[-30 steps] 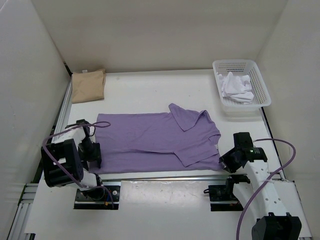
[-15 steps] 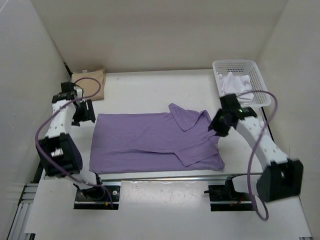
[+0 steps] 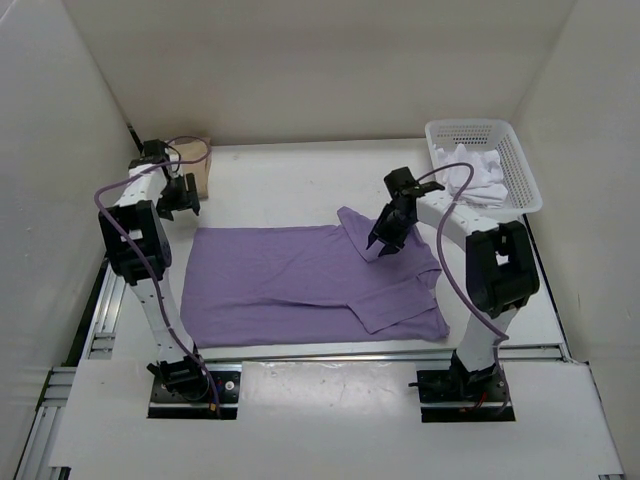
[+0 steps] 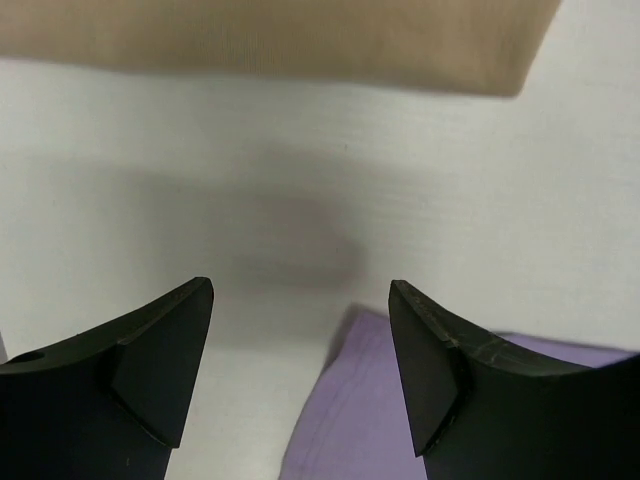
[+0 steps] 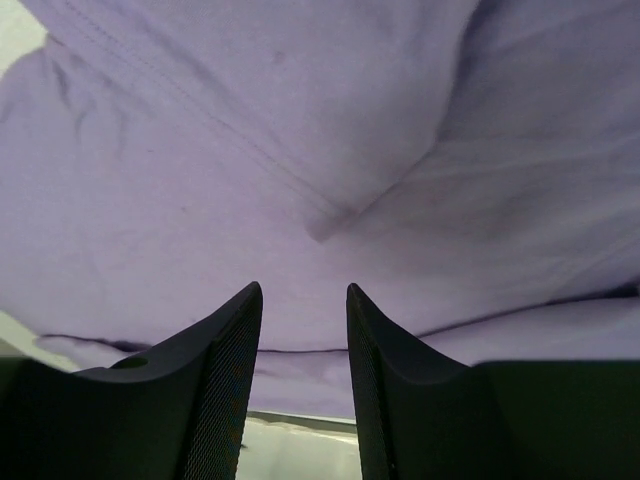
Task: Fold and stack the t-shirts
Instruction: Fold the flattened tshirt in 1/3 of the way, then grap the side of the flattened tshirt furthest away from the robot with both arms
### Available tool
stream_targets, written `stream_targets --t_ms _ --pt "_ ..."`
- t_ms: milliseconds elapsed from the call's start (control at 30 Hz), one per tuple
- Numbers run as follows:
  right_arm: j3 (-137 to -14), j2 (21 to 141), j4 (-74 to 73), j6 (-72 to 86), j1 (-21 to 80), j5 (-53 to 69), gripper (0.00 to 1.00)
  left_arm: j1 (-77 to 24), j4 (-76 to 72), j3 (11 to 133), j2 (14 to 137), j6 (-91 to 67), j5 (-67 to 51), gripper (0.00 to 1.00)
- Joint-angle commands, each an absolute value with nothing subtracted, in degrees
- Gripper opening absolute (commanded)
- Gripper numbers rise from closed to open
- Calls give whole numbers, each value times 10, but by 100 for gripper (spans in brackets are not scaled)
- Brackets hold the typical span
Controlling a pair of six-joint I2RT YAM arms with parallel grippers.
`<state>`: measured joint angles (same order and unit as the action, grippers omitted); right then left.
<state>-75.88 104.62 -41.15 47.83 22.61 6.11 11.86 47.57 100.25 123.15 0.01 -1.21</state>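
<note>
At mid-table the lavender shirt lies flat, sleeve end folded in; we're mid-fold. Left gripper hovers at its far-left corner, jaws apart; right gripper over the folded sleeve, jaws partly apart, empty. Next we'd pinch both far corners.

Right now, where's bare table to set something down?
Bare: the back strip between tan shirt and basket, beyond the purple shirt. Narrower strip right of it, in front of the basket. Crowded: left gripper by the tan shirt.

top: overhead from behind, whole table | wrists: close, looking down | shared: lavender shirt
</note>
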Motion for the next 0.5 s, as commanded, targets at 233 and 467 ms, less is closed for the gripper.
stream_targets --t_ms 233,467 --pt "-756 1090 -383 587 266 55 46 117 466 1019 1267 0 -34 82" --pt "-739 1084 -389 585 253 13 49 117 461 1012 1273 0 -66 83"
